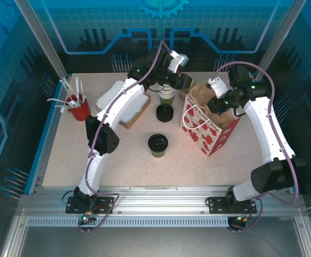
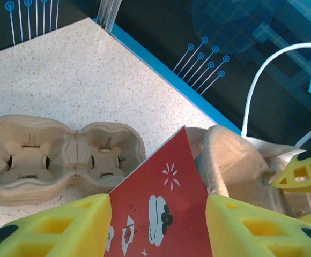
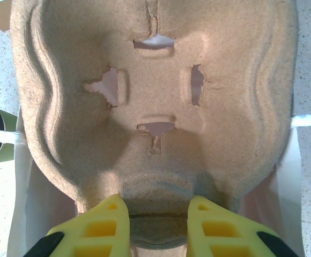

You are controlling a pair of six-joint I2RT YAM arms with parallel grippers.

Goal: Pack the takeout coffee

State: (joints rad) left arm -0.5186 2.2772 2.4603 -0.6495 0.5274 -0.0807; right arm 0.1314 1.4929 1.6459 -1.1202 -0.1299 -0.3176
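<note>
- Table (image 1: 91, 155) edges: blue rail (image 1: 40, 134) down the left side, metal frame (image 1: 161, 206) across the near side; widest bare surface at near left and near centre.
- Takeout coffee (image 1: 157, 144): upright with black lid on, alone on bare surface near the middle, well apart from both grippers, left of the red gift bag (image 1: 209, 131) and not touching it.
- Gift bag: standing open, right of centre, mouth upward.
- Right gripper (image 3: 155, 217): jaws pinching the middle of a pulp cup carrier (image 3: 155, 107), held cup wells up in the bag's mouth; white bag lining at both sides of the carrier in the right wrist view.
- Left gripper (image 2: 158, 214): jaws spread wide, the bag's red corner in the gap between the yellow fingers (image 2: 64, 225); at the bag's far left edge in the top view.
- Left wrist view: second pulp carrier (image 2: 64, 155) lying flat on the table beyond the bag, near the far blue edge; white bag handle (image 2: 252, 91) arching upward.
- Surroundings: stack of black lids (image 1: 164, 113) and stack of lidless cups (image 1: 167, 95) in line beyond the coffee, between it and the left gripper; red cup of white stirrers (image 1: 78, 108) and white napkins (image 1: 112, 92) at far left.
- Obstruction: bag wall between the coffee and the bag's inside; carrier and right gripper occupying the mouth.
</note>
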